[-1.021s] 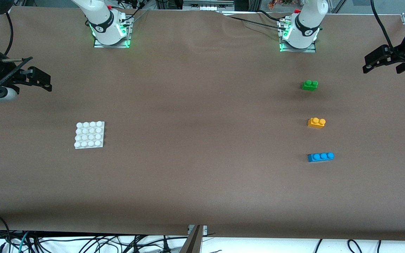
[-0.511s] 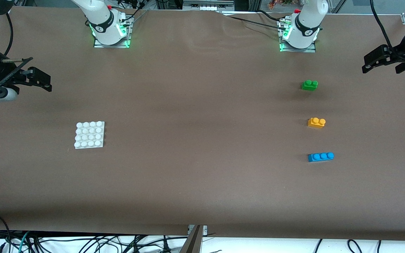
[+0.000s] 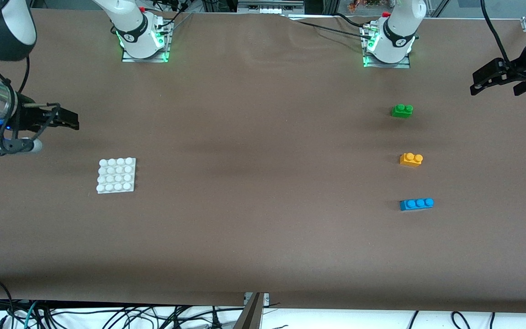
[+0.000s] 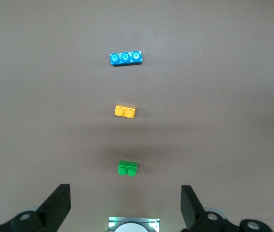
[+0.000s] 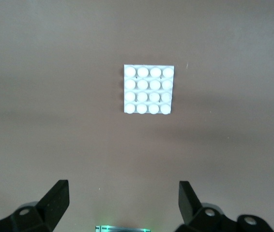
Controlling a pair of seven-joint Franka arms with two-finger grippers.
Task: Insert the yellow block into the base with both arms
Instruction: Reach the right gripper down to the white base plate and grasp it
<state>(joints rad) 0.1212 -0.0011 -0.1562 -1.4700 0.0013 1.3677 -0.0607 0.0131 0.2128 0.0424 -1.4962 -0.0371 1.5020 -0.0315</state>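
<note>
Yellow block [image 3: 411, 159] on table [image 3: 263, 228] btwn green brick [image 3: 402, 111] and blue brick [image 3: 416, 204], left arm's end. Base [image 3: 116, 175] at right arm's end. Left gripper [image 3: 484, 80] and right gripper [image 3: 64, 119] both up over table edges, jaws wide apart, holding nothing.

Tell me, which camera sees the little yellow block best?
The left wrist view: the yellow block sits mid-picture, seen from above, both studs clear, between the green and blue bricks. The front view shows it smaller, toward the left arm's end. The right wrist view misses it.
</note>
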